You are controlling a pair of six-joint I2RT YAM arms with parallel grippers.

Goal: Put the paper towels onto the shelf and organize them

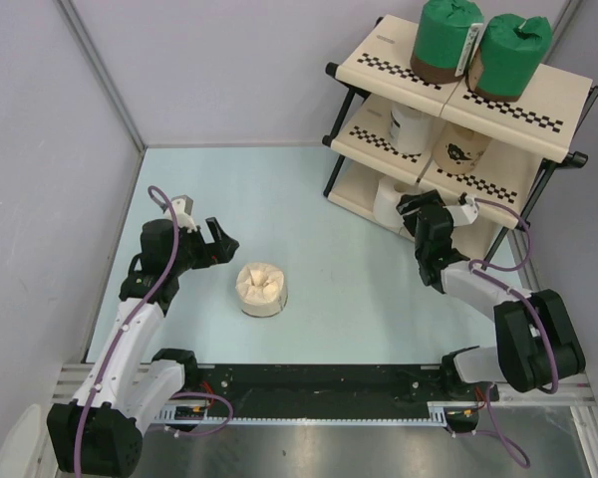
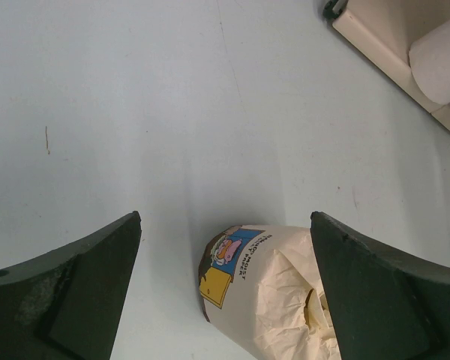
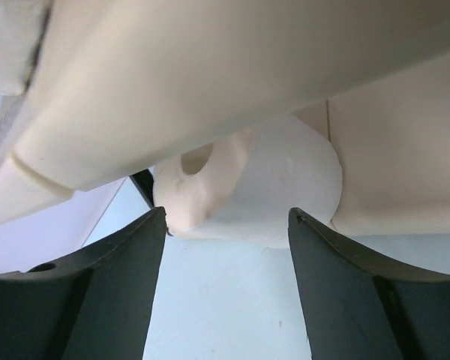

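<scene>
Right gripper (image 3: 226, 212) jaws parted before bare white roll (image 3: 270, 180) (bottom tier of shelf (image 1: 379, 47)); left gripper (image 2: 225, 219) jaws spread wide by tan roll (image 1: 262, 289).

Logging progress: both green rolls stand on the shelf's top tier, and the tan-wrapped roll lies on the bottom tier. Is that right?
Not quite. The green rolls do stand on the shelf's top tier, but the tan-wrapped roll sits on the table, not on the bottom tier. The top external view shows it.

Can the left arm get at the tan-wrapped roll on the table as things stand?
Probably yes: the left arm has its jaws wide open right beside the tan-wrapped roll, and nothing lies between them.
</scene>
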